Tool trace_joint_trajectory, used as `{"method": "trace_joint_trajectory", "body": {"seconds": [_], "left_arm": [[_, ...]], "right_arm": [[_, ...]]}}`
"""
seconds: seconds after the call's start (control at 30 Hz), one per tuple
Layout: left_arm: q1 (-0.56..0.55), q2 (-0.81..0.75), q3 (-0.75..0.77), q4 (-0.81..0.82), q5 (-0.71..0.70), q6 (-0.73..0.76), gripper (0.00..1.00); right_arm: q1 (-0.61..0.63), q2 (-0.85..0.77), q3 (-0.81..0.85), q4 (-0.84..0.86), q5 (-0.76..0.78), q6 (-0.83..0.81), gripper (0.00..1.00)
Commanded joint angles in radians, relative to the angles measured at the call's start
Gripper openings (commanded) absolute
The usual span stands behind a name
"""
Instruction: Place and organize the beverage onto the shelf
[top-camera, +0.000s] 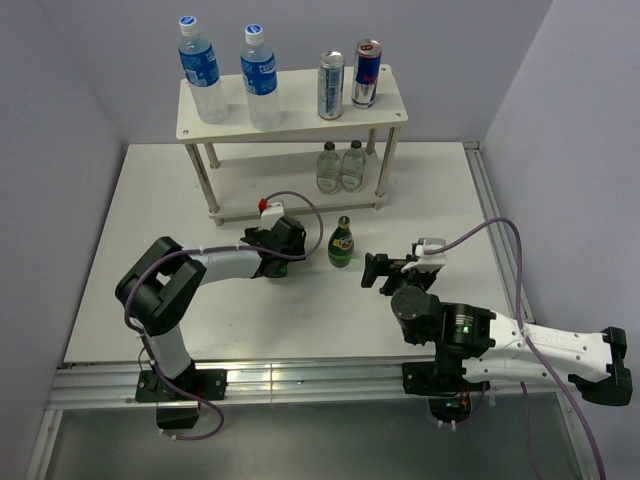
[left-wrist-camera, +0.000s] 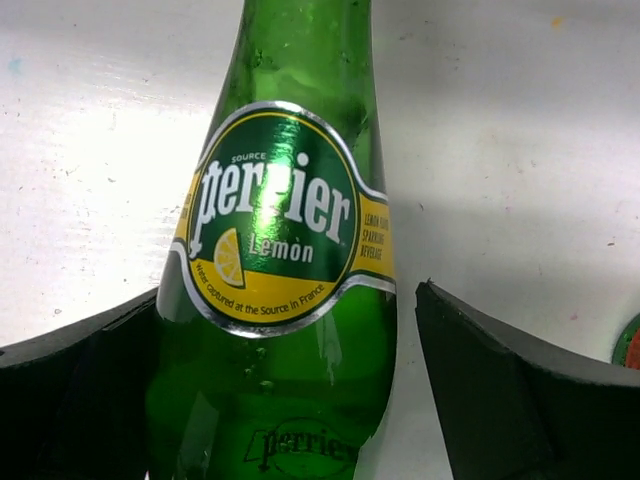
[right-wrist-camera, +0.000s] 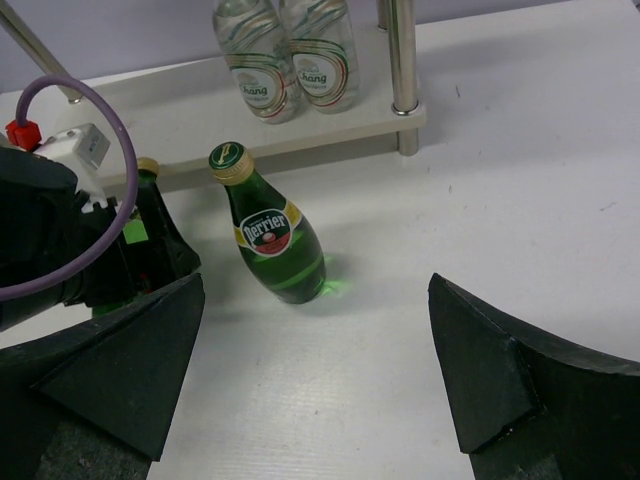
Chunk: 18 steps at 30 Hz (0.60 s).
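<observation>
Your left end effector (left-wrist-camera: 285, 330) is spread wide around the lemon bottle (left-wrist-camera: 285, 200), gripping nothing. The bottle stands neck-up on the table (top-camera: 150, 200), before the shelf (top-camera: 298, 105). Another green bottle (top-camera: 342, 243) stands close by. Your right end effector (right-wrist-camera: 316, 285) gapes empty.

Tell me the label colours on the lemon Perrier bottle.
The label is green with a yellow band; left wrist view.
</observation>
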Motion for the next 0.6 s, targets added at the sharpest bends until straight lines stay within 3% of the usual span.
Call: {"method": "trace_joint_trajectory", "body": {"seconds": [0.0,0.07,0.13,0.17,0.27,0.43,0.57], "left_arm": [[-0.005,0.015,0.012,-0.114,0.012,-0.026,0.99],[-0.003,0.024,0.034,-0.121,0.010,-0.018,0.94],[-0.003,0.027,0.042,-0.123,0.016,-0.020,0.67],[-0.003,0.030,0.048,-0.124,0.018,-0.020,0.38],[-0.005,0.039,0.055,-0.138,0.012,-0.029,0.00],[-0.006,0.012,0.048,-0.147,-0.014,-0.035,0.00],[-0.008,-0.102,0.039,-0.161,-0.096,-0.017,0.00]], "right_arm": [[-0.005,-0.018,-0.005,0.008,0.031,0.023,1.00],[-0.005,-0.021,-0.007,0.005,0.034,0.026,1.00],[-0.007,-0.024,-0.005,-0.003,0.039,0.032,1.00],[-0.005,-0.030,-0.004,-0.012,0.045,0.037,1.00],[-0.007,-0.040,-0.013,-0.008,0.047,0.034,1.00],[-0.005,-0.030,-0.009,-0.009,0.048,0.039,1.00],[-0.007,-0.024,-0.009,-0.006,0.048,0.036,1.00]]}}
